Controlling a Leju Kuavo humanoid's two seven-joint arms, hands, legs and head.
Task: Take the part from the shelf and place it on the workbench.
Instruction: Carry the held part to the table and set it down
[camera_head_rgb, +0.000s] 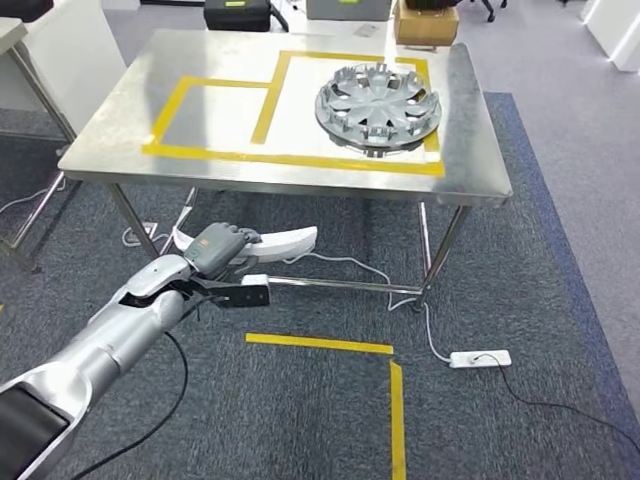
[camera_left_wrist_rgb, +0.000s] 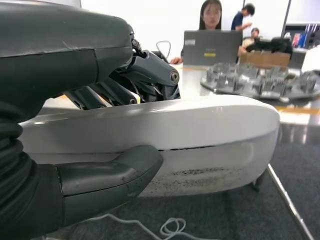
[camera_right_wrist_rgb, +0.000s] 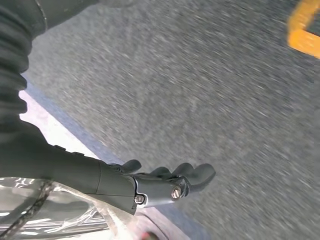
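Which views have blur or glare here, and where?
Head view: sharp overall, with soft glare on the steel workbench beside the hubcap. Left wrist view: the left hand and the white part it holds are close and soft; a highlight runs along the part's upper edge. Right wrist view: the carpet is smeared with motion blur, while the right hand is fairly crisp.

The head view looked forward and down from high on the robot at the steel workbench (camera_head_rgb: 113, 150) toward 12 o'clock, with grey carpet (camera_head_rgb: 317, 420) below it. The left wrist camera sat close behind the left hand (camera_left_wrist_rgb: 113, 125), level with the bench edge, facing across it; both views shared the hubcap (camera_head_rgb: 377, 103) on the bench. The right wrist camera pointed down past the right hand (camera_right_wrist_rgb: 166, 182) at the carpet, well above the floor.
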